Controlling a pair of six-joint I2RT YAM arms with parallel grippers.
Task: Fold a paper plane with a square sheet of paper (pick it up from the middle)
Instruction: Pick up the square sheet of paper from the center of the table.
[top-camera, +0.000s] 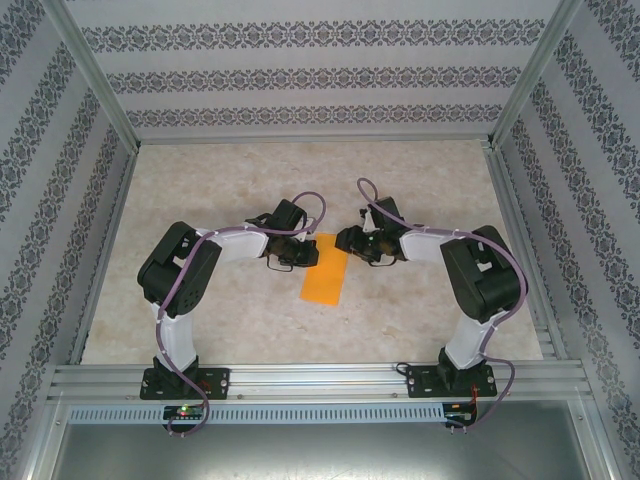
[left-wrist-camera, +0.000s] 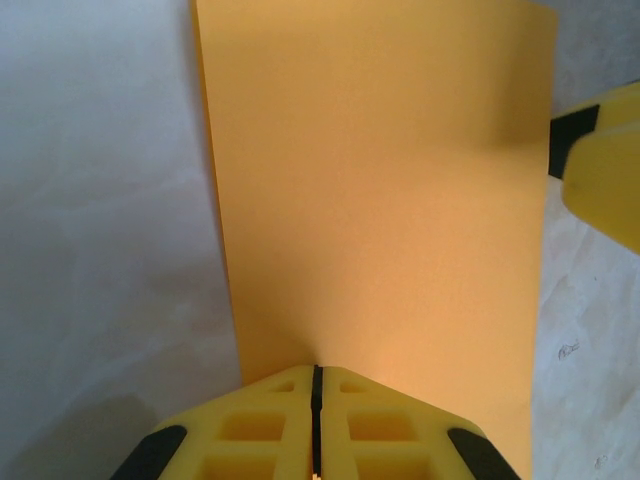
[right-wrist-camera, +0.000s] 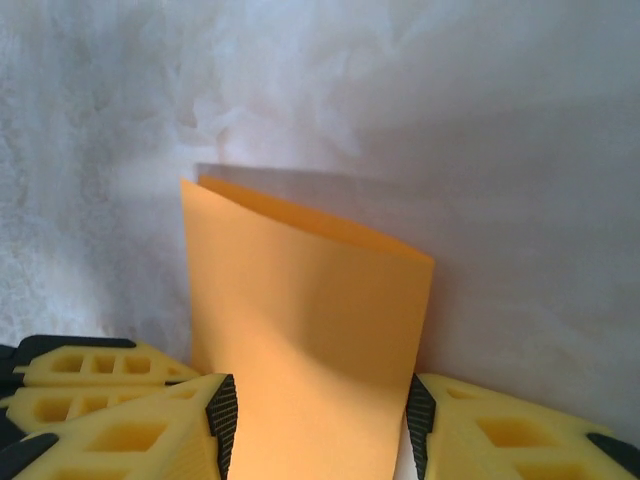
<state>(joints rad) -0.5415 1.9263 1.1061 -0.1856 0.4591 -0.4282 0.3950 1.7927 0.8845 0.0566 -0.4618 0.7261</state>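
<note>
Orange sheet (top-camera: 323, 274): L end effector (left-wrist-camera: 316, 372) presses on top, R end effector (right-wrist-camera: 315, 405) open astride.

The square sheet of paper (top-camera: 324, 275) was plain bright orange, the table (top-camera: 250, 330) had a pale beige marbled look, and the walls (top-camera: 300, 80) were white with grey damask stripes. The left gripper (left-wrist-camera: 316, 400) and right gripper (right-wrist-camera: 318, 415) both had yellow fingers with black pads, and the arms (top-camera: 180, 300) were black and white with purplish cables (top-camera: 172, 290).
</note>
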